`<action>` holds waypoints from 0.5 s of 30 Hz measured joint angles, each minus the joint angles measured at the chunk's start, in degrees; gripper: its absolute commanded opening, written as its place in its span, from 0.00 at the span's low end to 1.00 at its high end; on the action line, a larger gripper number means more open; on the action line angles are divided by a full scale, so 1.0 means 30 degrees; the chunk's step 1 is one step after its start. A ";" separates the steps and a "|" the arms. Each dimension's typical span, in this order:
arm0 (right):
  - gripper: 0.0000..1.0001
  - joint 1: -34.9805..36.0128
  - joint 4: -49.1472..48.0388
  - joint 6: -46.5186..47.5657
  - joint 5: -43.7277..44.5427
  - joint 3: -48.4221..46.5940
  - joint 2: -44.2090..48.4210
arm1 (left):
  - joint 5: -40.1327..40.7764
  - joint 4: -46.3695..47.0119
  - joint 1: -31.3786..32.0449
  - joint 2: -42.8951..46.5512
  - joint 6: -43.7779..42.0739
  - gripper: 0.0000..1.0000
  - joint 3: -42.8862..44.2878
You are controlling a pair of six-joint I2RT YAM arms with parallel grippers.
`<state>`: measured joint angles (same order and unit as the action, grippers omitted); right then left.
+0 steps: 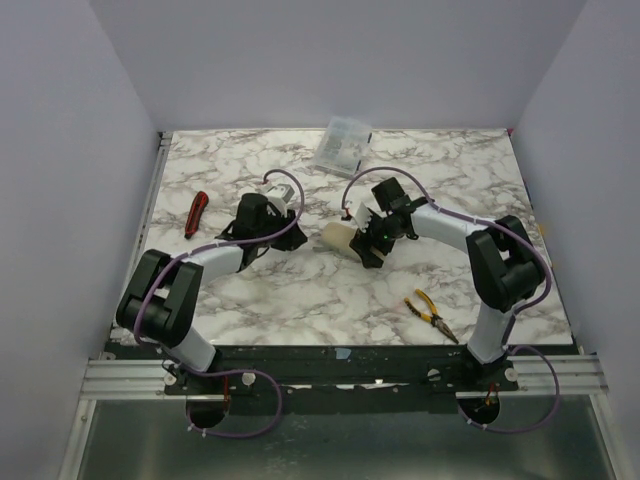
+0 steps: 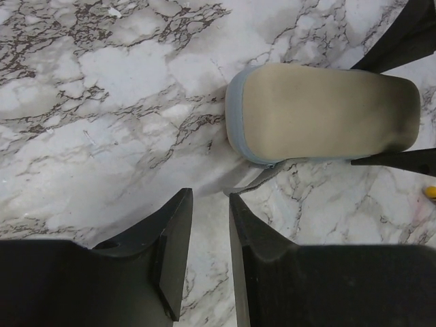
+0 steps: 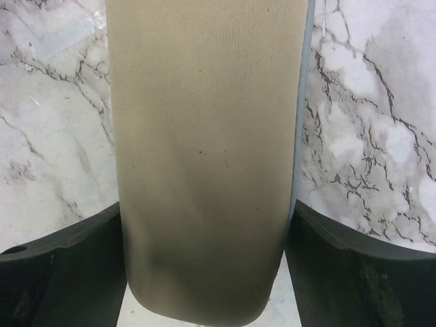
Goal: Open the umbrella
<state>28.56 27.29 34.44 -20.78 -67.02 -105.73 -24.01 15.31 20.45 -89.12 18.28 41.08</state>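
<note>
The umbrella (image 1: 337, 237) lies folded on the marble table, a pale cream bundle with a grey-blue edge. In the left wrist view it (image 2: 320, 112) lies crosswise just ahead of my fingers, with a thin grey strap (image 2: 262, 178) trailing from it. In the right wrist view it (image 3: 204, 157) fills the space between my fingers. My right gripper (image 1: 372, 238) has a finger on each side of it, closing on it. My left gripper (image 2: 210, 197) sits to the umbrella's left, its jaws a narrow gap apart with nothing between them. Shaft and handle are hidden.
A clear plastic box (image 1: 343, 145) stands at the back centre. A red-handled tool (image 1: 195, 213) lies at the left. Yellow-handled pliers (image 1: 428, 312) lie near the right front. Walls close in the table on three sides.
</note>
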 measured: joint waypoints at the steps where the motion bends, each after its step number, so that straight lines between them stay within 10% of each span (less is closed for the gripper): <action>1: 0.78 0.0000 0.0000 0.0051 0.0000 -0.0007 -0.0007 | 0.0102 0.0073 0.0102 -0.0277 0.0000 0.29 0.0087; 15: 0.61 0.0000 0.0488 0.0481 -0.0481 -0.0510 -0.0393 | 0.0408 0.1020 0.1756 -0.2375 -0.0095 0.28 0.0583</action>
<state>28.56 28.75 35.88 -22.22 -68.55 -106.91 -22.79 18.37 25.71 -96.25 18.00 42.83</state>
